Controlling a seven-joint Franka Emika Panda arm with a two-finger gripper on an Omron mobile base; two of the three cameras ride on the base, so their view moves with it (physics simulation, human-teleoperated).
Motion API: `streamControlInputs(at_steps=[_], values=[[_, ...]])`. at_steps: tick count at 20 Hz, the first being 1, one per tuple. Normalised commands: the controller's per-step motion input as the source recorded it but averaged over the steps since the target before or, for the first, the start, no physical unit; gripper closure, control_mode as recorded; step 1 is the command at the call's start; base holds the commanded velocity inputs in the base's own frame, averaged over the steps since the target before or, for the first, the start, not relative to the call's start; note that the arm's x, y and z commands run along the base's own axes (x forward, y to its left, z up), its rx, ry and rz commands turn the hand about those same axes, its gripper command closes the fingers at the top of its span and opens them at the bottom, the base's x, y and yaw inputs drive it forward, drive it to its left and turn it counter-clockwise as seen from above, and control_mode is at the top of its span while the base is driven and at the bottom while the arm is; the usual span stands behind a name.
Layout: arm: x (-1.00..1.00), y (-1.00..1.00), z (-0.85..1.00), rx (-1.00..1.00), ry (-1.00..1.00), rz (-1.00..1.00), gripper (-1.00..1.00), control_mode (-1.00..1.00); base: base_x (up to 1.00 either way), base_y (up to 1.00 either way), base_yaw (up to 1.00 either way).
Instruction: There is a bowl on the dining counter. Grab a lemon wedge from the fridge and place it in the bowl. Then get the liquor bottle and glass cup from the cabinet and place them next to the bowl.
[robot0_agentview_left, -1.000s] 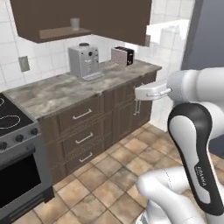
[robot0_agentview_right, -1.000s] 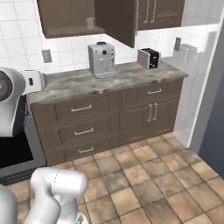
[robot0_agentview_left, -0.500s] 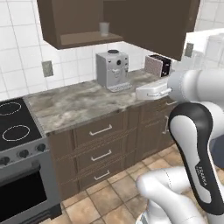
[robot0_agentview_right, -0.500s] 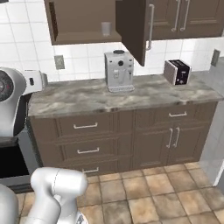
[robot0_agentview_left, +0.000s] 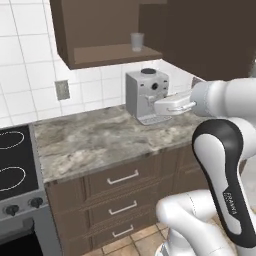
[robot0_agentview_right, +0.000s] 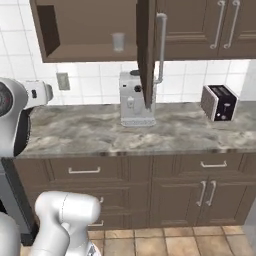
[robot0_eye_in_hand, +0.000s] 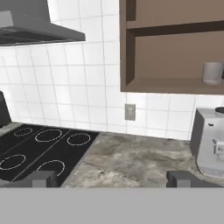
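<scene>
The cabinet (robot0_agentview_right: 90, 30) hangs open on the wall above the marbled worktop (robot0_agentview_right: 165, 132), its door (robot0_agentview_right: 146, 50) swung out edge-on toward the room. Under it a grey coffee machine (robot0_agentview_right: 134, 100) stands against the tiles, a dark toaster (robot0_agentview_right: 219, 102) sits well off to one side, and a black stove top (robot0_agentview_left: 12, 160) adjoins the worktop at the other end.

On the cabinet's lower shelf stands the glass cup (robot0_agentview_right: 118, 42), upright, alone on the part of the shelf I can see, just above the coffee machine. I can't spot the liquor bottle on that shelf. By my reckoning the job is at the cabinet stage: the cup has not been taken, and both cup and bottle are yet to go beside the bowl. Whether the lemon is in the bowl can't be told from here.

The arm reaches forward at about the height of the coffee machine, forearm level, the gripper (robot0_eye_in_hand: 116, 178) facing the tiled wall and below the shelf. Its fingertips (robot0_eye_in_hand: 41, 178) are spread wide with nothing between them, well short of the cup.
</scene>
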Motion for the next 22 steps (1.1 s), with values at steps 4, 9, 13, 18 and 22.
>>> streamControlInputs(at_steps=[4,9,13,18,22], values=[[0.0,0.0,0.0,0.0,0.0,0.0,-1.0,1.0,0.85,-0.23,0.1],[0.0,0.0,0.0,0.0,0.0,0.0,-1.0,1.0,0.78,0.01,0.15],[0.0,0.0,0.0,0.0,0.0,0.0,-1.0,1.0,0.58,-0.12,0.17],[0.0,0.0,0.0,0.0,0.0,0.0,-1.0,1.0,0.16,-0.51,0.11],[0.0,0.0,0.0,0.0,0.0,0.0,-1.0,1.0,0.0,-0.49,0.01]])
